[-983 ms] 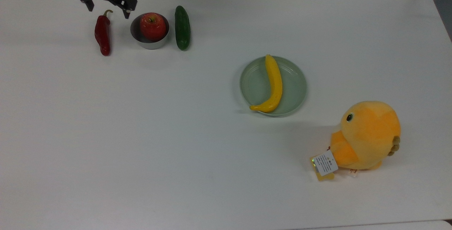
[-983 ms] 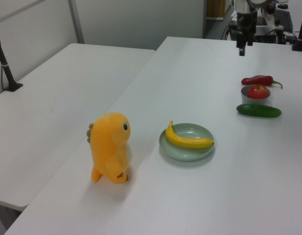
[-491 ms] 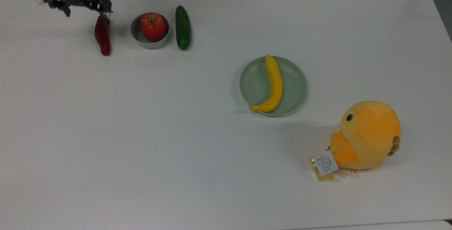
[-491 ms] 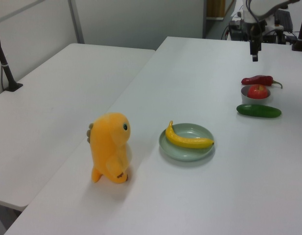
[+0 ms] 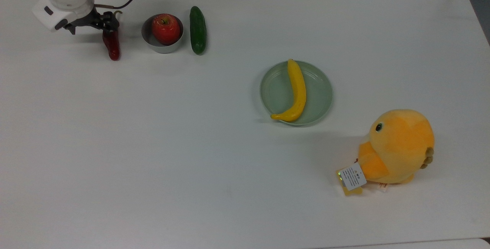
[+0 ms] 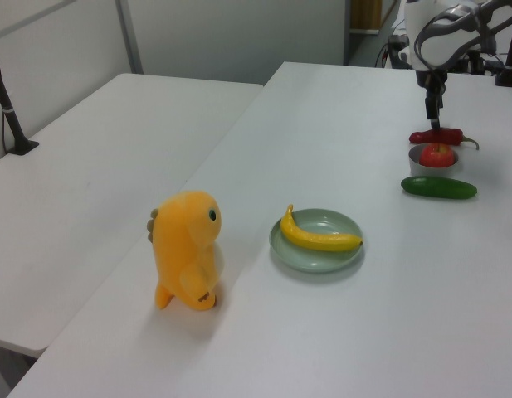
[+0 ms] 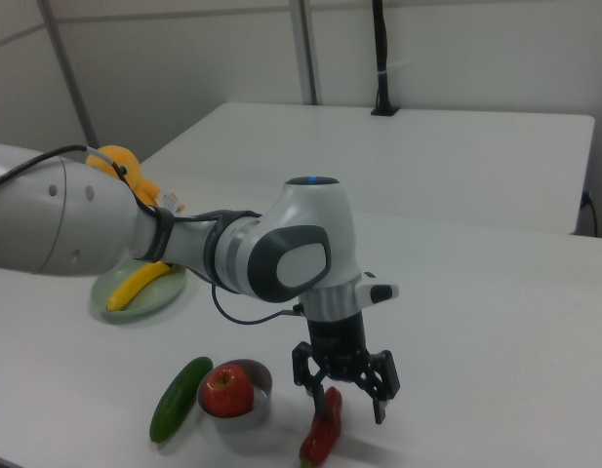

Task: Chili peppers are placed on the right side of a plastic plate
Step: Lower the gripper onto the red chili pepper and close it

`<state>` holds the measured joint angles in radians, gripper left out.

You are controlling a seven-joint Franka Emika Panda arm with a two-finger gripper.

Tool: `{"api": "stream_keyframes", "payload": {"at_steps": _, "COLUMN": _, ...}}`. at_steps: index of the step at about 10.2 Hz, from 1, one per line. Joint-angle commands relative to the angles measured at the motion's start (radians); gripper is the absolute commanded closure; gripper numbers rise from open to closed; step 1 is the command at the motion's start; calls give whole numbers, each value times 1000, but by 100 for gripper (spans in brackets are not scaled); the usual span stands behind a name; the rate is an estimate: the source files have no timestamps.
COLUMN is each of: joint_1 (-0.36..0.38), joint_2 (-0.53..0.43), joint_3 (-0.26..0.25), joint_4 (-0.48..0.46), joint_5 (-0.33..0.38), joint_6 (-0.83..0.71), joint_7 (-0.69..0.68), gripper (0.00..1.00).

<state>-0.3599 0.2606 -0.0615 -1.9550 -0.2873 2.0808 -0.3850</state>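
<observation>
Top view: a white table (image 5: pixel 153 145) holds a row of three things near its far left corner. The landmark is a small grey bowl (image 5: pixel 153 42) with a red apple (image 5: pixel 165 28) in it. Just beside the bowl, on the top view's left, lies the chili (image 5: pixel 113 46), dark red and glossy, flat on the table with its green stem pointing away from the camera. On the bowl's other side lies a dark green cucumber (image 5: pixel 198 30), parallel to the chili.

The gripper (image 5: pixel 106 21) is down over the middle of the chili. In the right view its two black fingers (image 7: pixel 380 385) stand apart, one on each side of the chili (image 7: pixel 322 437), not closed on it. Half a second ago the gripper hung a little above the chili, and a second ago it was higher and closer to the bowl; the white wrist now reaches in from the top view's upper left. The chili lies just where it lay before.

Well apart from the bowl, toward the top view's lower right, sits the pale green plate (image 5: pixel 319 92) with a yellow banana (image 5: pixel 298 88) lying across it. Farther out the same way stands an orange plush bird (image 5: pixel 398 147) with a white tag. The plate, banana, bird, bowl, apple and cucumber have not moved.

In the left view the gripper (image 6: pixel 434 124) hangs straight down onto the chili (image 6: pixel 442 135) behind the bowl (image 6: pixel 421 162).
</observation>
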Motion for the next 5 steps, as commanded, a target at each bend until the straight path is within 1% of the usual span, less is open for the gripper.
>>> {"api": "stream_keyframes", "payload": {"at_steps": 1, "joint_1": 7, "joint_2": -9, "joint_3": -4, "joint_4": -33, "joint_5": -18, "joint_6": 35, "joint_7": -15, "gripper": 0}}
{"api": "stream_keyframes", "payload": {"at_steps": 4, "joint_1": 18, "joint_2": -9, "joint_3": 0, "joint_4": -44, "joint_5": -16, "joint_6": 33, "joint_7": 1, "gripper": 0}}
{"api": "stream_keyframes", "payload": {"at_steps": 5, "joint_1": 35, "joint_2": -9, "joint_3": 2, "joint_4": -53, "joint_5": -6, "joint_6": 30, "joint_7": 5, "gripper": 0}}
